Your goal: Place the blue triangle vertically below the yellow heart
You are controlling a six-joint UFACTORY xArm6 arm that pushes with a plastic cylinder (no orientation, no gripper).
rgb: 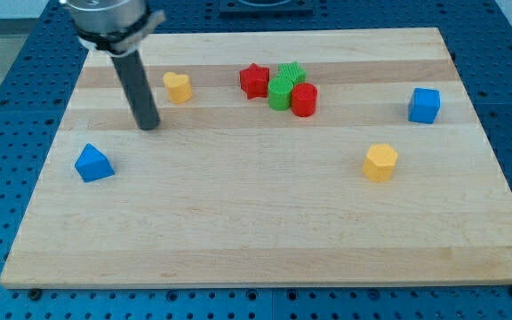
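Note:
The blue triangle lies on the wooden board near its left edge. The yellow heart sits toward the view's top, to the right of and above the triangle. My tip rests on the board between them, just left of and below the heart, and above and right of the triangle. It touches neither block.
A red star, a green star, a green cylinder and a red cylinder cluster at top centre. A blue cube sits at the right. A yellow hexagon lies right of centre.

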